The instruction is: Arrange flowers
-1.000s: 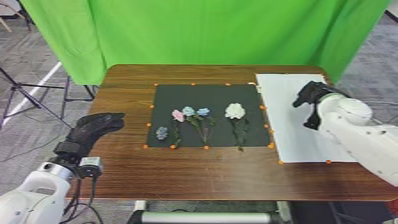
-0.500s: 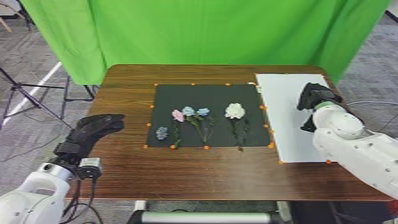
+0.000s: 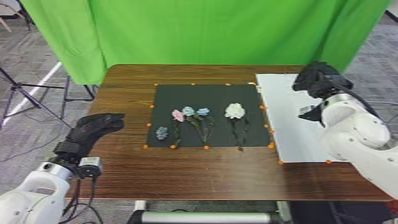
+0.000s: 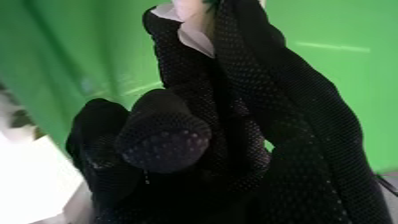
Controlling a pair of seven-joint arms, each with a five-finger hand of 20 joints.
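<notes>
Flowers [image 3: 234, 111], five by my count, are lying on one dark mat [image 3: 178, 92]; my right robot hand [image 3: 318, 81] is clamping something pale [image 4: 194, 31], perhaps petals, while my left robot hand [image 3: 91, 129] is hanging relaxed.

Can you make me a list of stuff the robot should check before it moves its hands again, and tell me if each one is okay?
1. Right robot hand has something: ok, pale petals are between its fingers.
2. Petals gripped tightly: cannot tell.
3. Left robot hand out of the way: ok, it is left of the black mat.
4. Pink flower lying on the mat: ok.
5. White flower all inside the mat: not ok, its stem pokes past the near edge.
</notes>
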